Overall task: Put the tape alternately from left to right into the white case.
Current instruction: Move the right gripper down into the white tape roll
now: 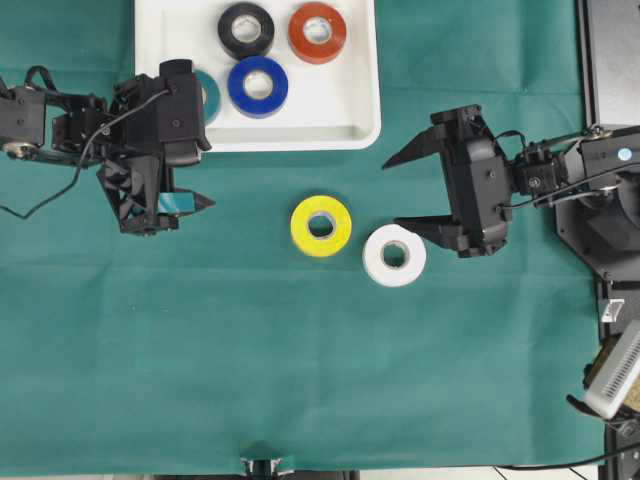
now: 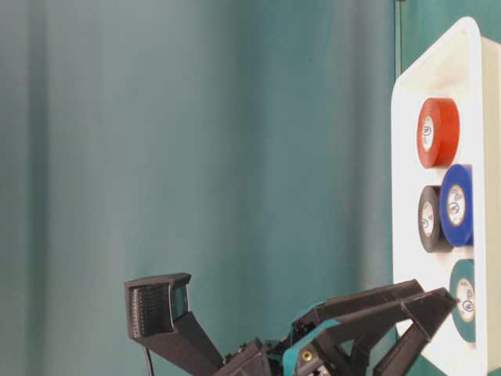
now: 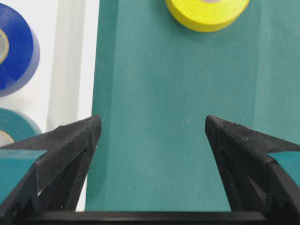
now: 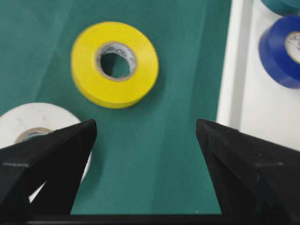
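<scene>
**Four rolls in the tray, two on the cloth**

The white case (image 1: 350, 110) sits at the far edge of the green cloth (image 1: 250, 370), and four rolls of tape lie flat inside it. The black roll (image 1: 246, 30) and the red-orange roll (image 1: 317, 32) are side by side along the back. The blue roll (image 1: 257, 86) lies just in front of the black one, close beside it. The teal roll (image 1: 209, 95) is to the left of the blue one, half hidden from above by the left arm.

Two rolls are on the cloth in front of the tray. The yellow roll (image 1: 321, 226) lies flat near the middle, and the white roll (image 1: 394, 255) sits right next to it on the right, a little nearer the front edge; I cannot tell whether the two touch.

The left gripper (image 1: 185, 175) hovers beside the tray's front left corner with its jaws spread wide and nothing between them. From its own camera one finger (image 3: 70, 140) stands over the tray's rim and the other over bare cloth, with the yellow roll well ahead.

The right gripper (image 1: 412, 190) comes in from the right side, also spread wide and holding nothing. Its nearer fingertip (image 1: 410, 225) hangs at the edge of the white roll, though I cannot tell whether it touches. In its wrist view the yellow roll lies ahead between the open jaws and the white roll shows partly behind the left-hand finger.
</scene>
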